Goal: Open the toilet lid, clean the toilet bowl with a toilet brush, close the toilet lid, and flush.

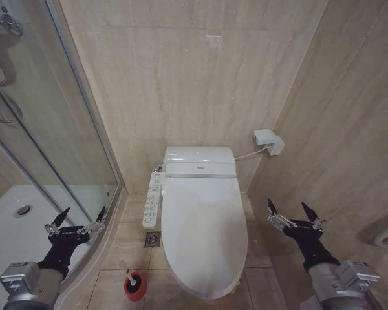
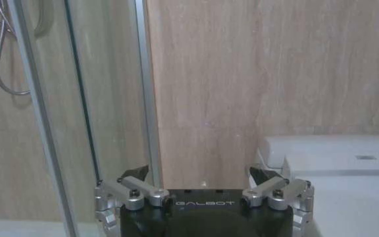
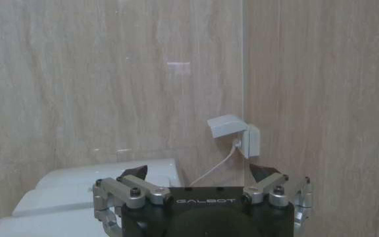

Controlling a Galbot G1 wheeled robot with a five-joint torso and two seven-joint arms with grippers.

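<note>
From the head view, the toilet lid [image 1: 204,232] lies shut over the bowl, glossy and white, midway between the two tools and a little ahead of them. The left tool [image 1: 78,217] hangs in the air with its fingers spread wide, gripping nothing; the side button panel [image 1: 153,200] sits just beyond it toward the toilet, and the glass shower door [image 1: 45,142] stands on its outer side. Below that tool and toward the toilet, the toilet brush [image 1: 129,274] stands in its red holder cup [image 1: 134,288] on the floor tiles, a clear gap to the left of the front of the toilet. The right tool [image 1: 295,214] is held level with the other, equally wide and empty, well apart from the lid's edge, with the wall socket box [image 1: 269,141] farther ahead of it on the wall.

The left wrist view looks past the left tool [image 2: 203,174] at the door's metal frame [image 2: 146,94] and a shower hose [image 2: 2,54] behind the glass, which the head view also shows; a corner of the toilet's rear housing [image 2: 334,153] shows off one fingertip.

The right wrist view has the right tool [image 3: 199,170] open before the marble wall, the socket box [image 3: 237,134] with its cable straight ahead, and the toilet's rear housing [image 3: 104,182] beyond one fingertip.
</note>
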